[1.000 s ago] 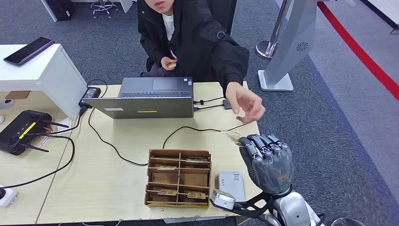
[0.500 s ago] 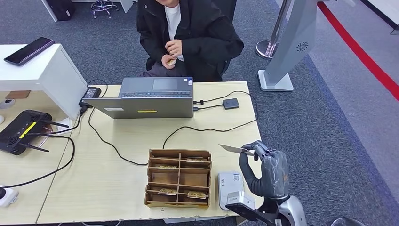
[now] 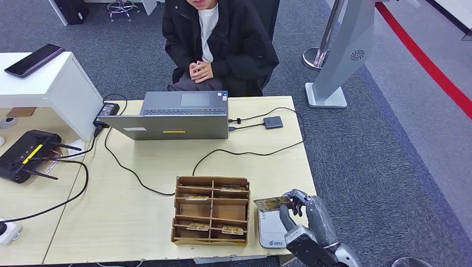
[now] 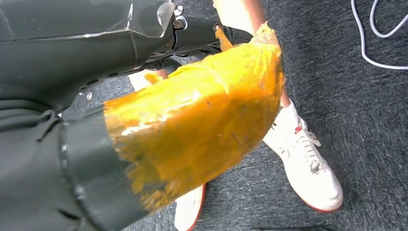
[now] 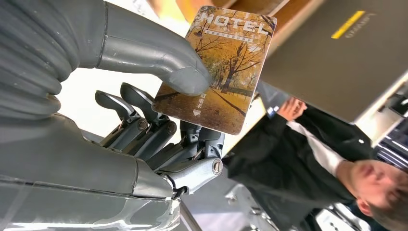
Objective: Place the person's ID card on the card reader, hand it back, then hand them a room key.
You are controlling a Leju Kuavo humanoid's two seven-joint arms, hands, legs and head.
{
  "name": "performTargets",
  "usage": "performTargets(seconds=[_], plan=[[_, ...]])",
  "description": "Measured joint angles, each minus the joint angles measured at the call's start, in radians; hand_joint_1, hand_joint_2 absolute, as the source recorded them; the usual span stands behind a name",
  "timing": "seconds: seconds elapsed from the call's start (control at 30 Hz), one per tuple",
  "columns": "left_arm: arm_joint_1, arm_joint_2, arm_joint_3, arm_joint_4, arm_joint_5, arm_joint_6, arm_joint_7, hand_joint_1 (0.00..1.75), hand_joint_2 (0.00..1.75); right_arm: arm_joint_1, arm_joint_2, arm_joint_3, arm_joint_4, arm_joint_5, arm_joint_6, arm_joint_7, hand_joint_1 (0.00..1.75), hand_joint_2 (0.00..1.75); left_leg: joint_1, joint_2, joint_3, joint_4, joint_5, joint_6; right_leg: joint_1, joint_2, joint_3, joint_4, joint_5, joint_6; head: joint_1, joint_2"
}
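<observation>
The card (image 5: pixel 216 67) pinched in the right hand (image 5: pixel 144 96) bears the word "HOTEL" in pale capitals along one short edge, over an autumn tree picture. Near the thumb on the same card sits a small white mark with characters too small to read.
</observation>
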Motion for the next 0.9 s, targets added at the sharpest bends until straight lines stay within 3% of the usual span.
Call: performTargets(seconds=[0.5,0.9], plan=[[0.0,0.004,0.001,0.0,-0.003,0.003,0.0,0.0,0.0,0.026,-0.091,0.012,0.053,-0.077,0.031,0.092,1.75,1.75,0.0,0.0,0.0,0.0,0.0,0.0,0.0,0.0,0.0,0.0,0.0,0.0,0.0,0.0],[0.0,0.006,0.001,0.0,-0.016,0.003,0.0,0.0,0.0,0.026,-0.124,0.045,0.113,-0.099,0.038,0.141,1.75,1.75,0.0,0.0,0.0,0.0,0.0,0.0,0.0,0.0,0.0,0.0,0.0,0.0,0.0,0.0]])
